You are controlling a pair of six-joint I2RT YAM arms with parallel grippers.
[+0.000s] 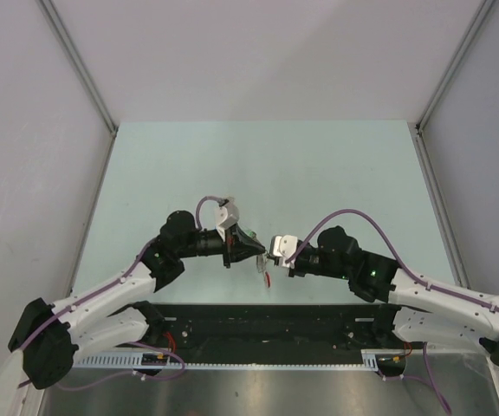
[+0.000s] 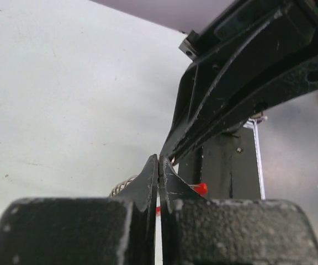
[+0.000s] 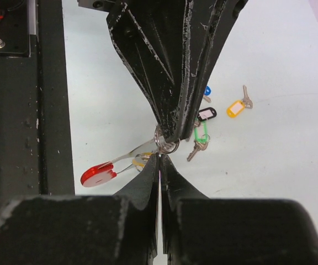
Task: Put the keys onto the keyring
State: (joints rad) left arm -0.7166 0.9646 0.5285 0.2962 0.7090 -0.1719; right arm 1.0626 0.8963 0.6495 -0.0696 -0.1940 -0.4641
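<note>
The keyring is held in the air between both grippers: a silver ring (image 3: 166,145), metal strips and a red plastic piece (image 3: 98,174). In the left wrist view its coil (image 2: 123,186) and red part (image 2: 201,189) show either side of my fingers. My left gripper (image 3: 168,138) (image 2: 159,161) (image 1: 260,250) is shut on the ring from the left. My right gripper (image 3: 160,157) (image 1: 273,252) is shut, tips at the ring's lower edge, with a thin wire in them. Keys lie on the table beyond: green tag (image 3: 201,132), black tag (image 3: 207,114), yellow tag (image 3: 235,107), blue tag (image 3: 207,91).
The pale green table (image 1: 319,173) is walled by grey panels left, right and behind. A black base rail (image 1: 267,325) runs along the near edge below the grippers. A yellowish piece (image 3: 141,160) sits under the ring's metal strips.
</note>
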